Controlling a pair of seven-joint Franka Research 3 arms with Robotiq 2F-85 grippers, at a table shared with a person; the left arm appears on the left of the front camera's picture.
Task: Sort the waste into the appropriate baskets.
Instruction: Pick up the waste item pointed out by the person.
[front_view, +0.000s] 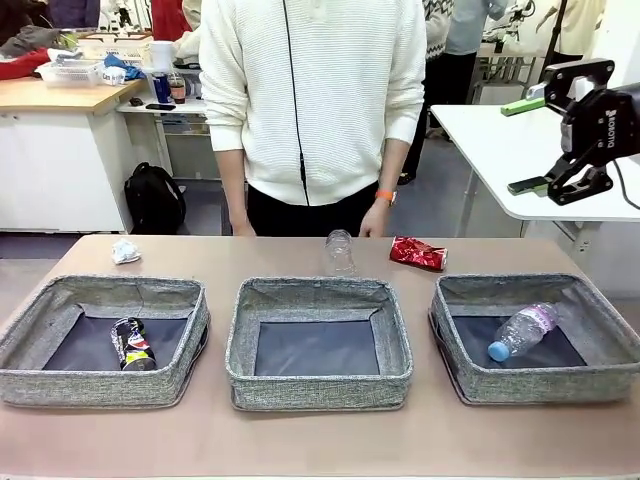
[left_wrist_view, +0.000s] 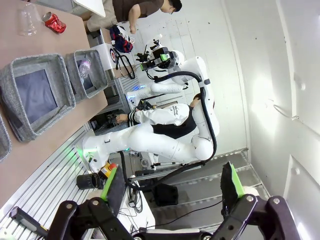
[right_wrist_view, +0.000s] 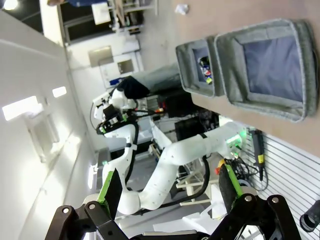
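Note:
Three grey baskets stand in a row. The left basket (front_view: 95, 387) holds a dark drink can (front_view: 132, 345). Nothing lies in the middle basket (front_view: 318, 385). In the right basket (front_view: 545, 383) lies a clear plastic bottle (front_view: 522, 331) with a blue cap. Behind the baskets, a clear plastic cup lies on its side, a crushed red can (front_view: 417, 253) lies to its right, and a white paper wad (front_view: 125, 250) sits at the far left. My right gripper (front_view: 524, 145) hangs open, high above the table's right end. My left gripper (left_wrist_view: 171, 182) is open and holds nothing.
A person in a white sweater (front_view: 310, 100) stands at the far edge, one hand (front_view: 374, 222) hanging near the cup. A white side table (front_view: 520, 150) stands at the back right. Bare tabletop (front_view: 320, 440) runs in front of the baskets.

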